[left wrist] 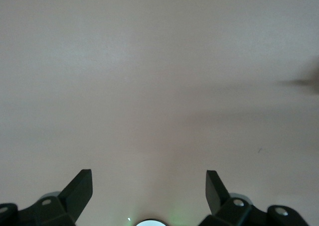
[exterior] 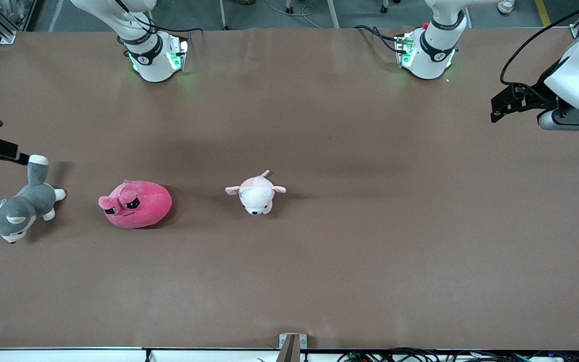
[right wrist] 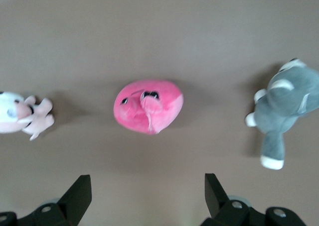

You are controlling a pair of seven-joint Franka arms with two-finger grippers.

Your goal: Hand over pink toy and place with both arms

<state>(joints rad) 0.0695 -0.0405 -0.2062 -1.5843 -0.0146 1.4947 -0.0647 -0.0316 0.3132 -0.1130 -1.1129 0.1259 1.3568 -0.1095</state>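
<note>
The pink toy (exterior: 136, 203), a round hot-pink plush with frowning black eyes, lies on the brown table toward the right arm's end. It also shows in the right wrist view (right wrist: 148, 106). My right gripper (exterior: 18, 153) is up in the air at the edge of the front view, over the table beside the grey husky's tail. In its wrist view the right gripper (right wrist: 147, 186) is open and empty. My left gripper (exterior: 495, 111) hangs over bare table at the left arm's end. In its wrist view the left gripper (left wrist: 148, 182) is open and empty.
A grey-and-white husky plush (exterior: 18, 211) lies beside the pink toy, closer to the table's end. A small pale pink-and-white plush animal (exterior: 255, 193) lies beside the pink toy toward the table's middle. The brown table cover (exterior: 370, 226) runs to the front edge.
</note>
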